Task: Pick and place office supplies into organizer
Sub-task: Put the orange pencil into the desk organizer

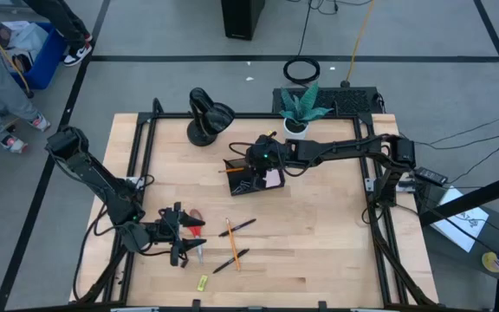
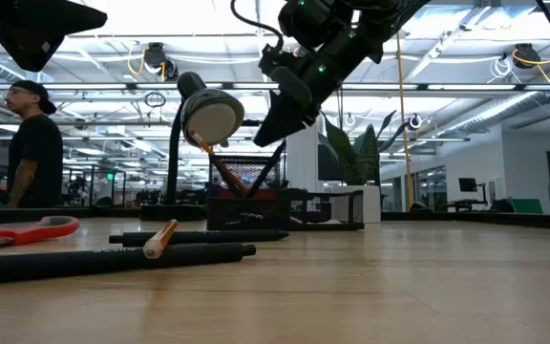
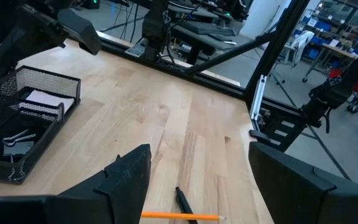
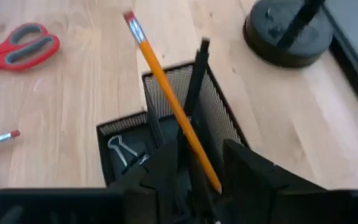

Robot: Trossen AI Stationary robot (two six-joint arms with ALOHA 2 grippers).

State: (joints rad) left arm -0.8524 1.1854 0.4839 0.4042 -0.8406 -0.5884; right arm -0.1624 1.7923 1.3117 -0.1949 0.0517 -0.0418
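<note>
The black mesh organizer (image 1: 248, 178) sits mid-table, with a pink sticky pad (image 1: 273, 178) and clips (image 4: 120, 148) in its low compartments. An orange pencil (image 4: 166, 99) and a black pen (image 4: 196, 74) lean in its taller section. My right gripper (image 4: 207, 180) hovers just above that section, open by a narrow gap, with the pencil's lower end showing between the fingers. My left gripper (image 1: 183, 236) is wide open well above the table's near left, beside the red-handled scissors (image 1: 194, 223). One pencil (image 1: 230, 234) and two pens (image 1: 230, 262) lie to its right. A yellow-green piece (image 1: 203, 282) lies nearer.
A round black lamp (image 1: 206, 117) and a potted plant (image 1: 300, 108) stand at the far edge behind the organizer. The black frame rails (image 1: 137, 147) border the table. Bare wood lies right of the organizer and along the near right. A person (image 2: 31, 143) stands beyond the table.
</note>
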